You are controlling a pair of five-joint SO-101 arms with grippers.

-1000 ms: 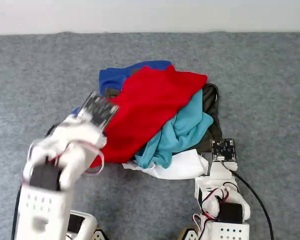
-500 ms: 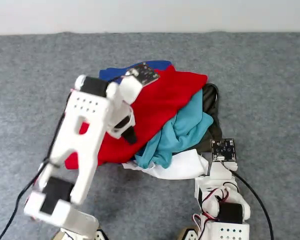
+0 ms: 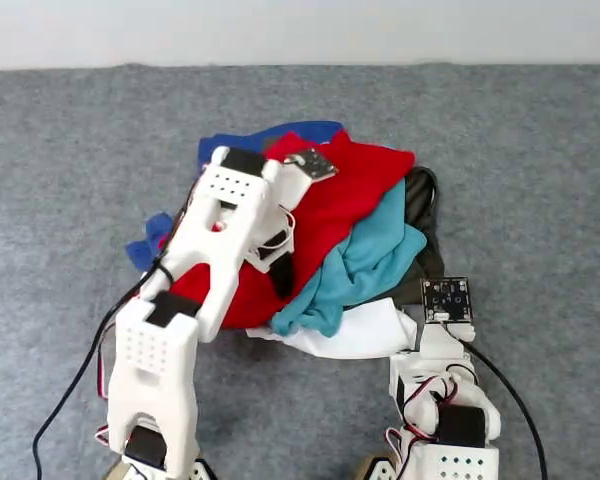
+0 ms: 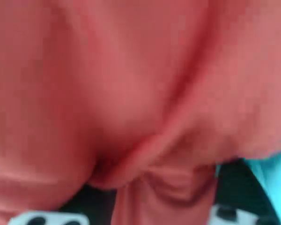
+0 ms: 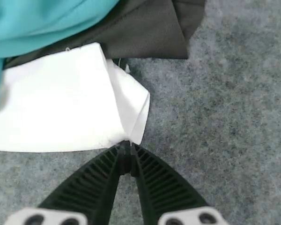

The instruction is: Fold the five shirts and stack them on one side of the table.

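Several shirts lie heaped mid-table: a red shirt (image 3: 350, 190) on top, a teal shirt (image 3: 370, 260) under it, a white shirt (image 3: 360, 335) at the near side, a blue shirt (image 3: 230, 155) at the far left and a black shirt (image 3: 425, 200) at the right. My left gripper (image 3: 280, 275) presses down into the red shirt (image 4: 131, 70), open, with a fold of red cloth between its fingers. My right gripper (image 5: 126, 149) rests shut on the carpet, its tips just touching a corner of the white shirt (image 5: 61, 103).
The grey carpeted table (image 3: 530, 150) has open room left and right of the heap and along the far edge. A black cable (image 3: 505, 385) runs from the camera board on the right gripper.
The left arm swung from the left side up over the heap and came down onto the red shirt. The right arm stayed still.
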